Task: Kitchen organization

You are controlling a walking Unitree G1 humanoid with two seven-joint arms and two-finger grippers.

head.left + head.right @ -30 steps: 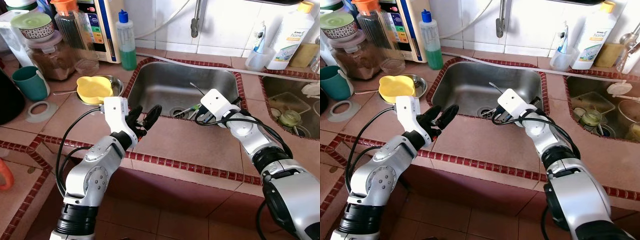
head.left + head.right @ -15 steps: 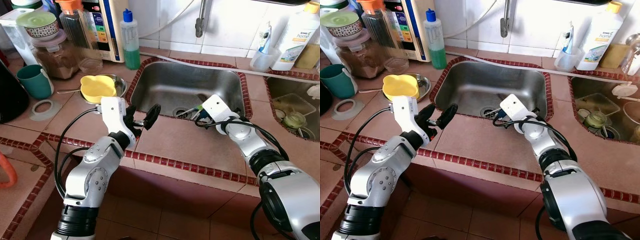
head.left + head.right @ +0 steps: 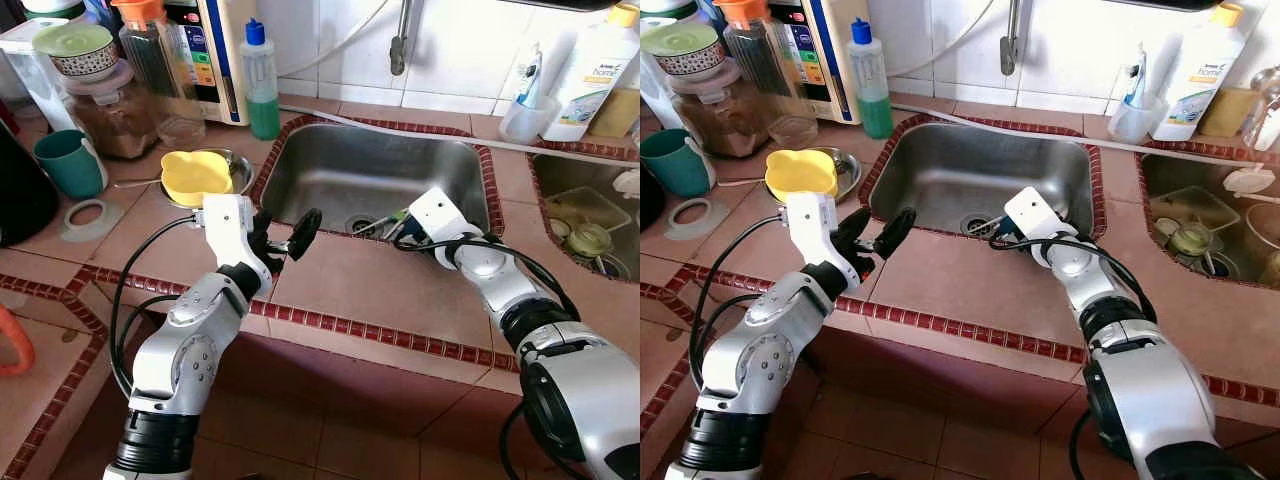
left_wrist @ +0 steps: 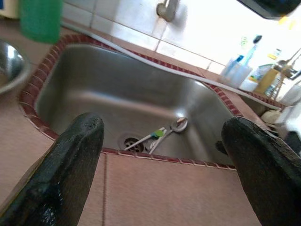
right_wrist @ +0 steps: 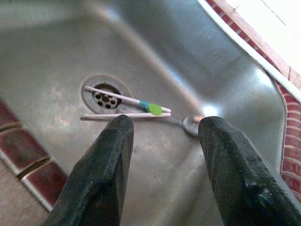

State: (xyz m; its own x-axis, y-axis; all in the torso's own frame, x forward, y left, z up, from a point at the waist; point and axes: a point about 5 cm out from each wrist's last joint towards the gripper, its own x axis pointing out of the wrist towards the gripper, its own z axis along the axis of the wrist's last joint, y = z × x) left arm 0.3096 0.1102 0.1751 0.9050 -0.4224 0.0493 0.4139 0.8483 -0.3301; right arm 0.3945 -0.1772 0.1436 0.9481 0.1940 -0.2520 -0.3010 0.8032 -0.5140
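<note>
Two white chopsticks [image 5: 127, 100] with a green and blue band lie across the drain [image 5: 106, 98] of the steel sink [image 3: 340, 175]. A metal spoon [image 5: 192, 125] rests beside them. My right gripper [image 5: 164, 125] reaches over the sink's front edge and hangs open just above these utensils, touching nothing. My left gripper [image 3: 285, 235] is open and empty above the tiled counter at the sink's front left corner. Between its fingers, the left wrist view shows the chopsticks [image 4: 146, 137] and the spoon [image 4: 178, 124].
A yellow bowl [image 3: 192, 175] sits in a metal dish [image 3: 238, 170] left of the sink, near a teal mug [image 3: 66, 163], jars [image 3: 110, 110] and a green bottle [image 3: 259, 80]. The tap [image 3: 401, 40] hangs over the sink. A detergent bottle [image 3: 588, 70] and a second basin with dishes [image 3: 585, 230] are on the right.
The camera has shifted slightly. My right gripper has moved down and nearer the chopsticks in the sink. The left gripper stays where it was, still open.
</note>
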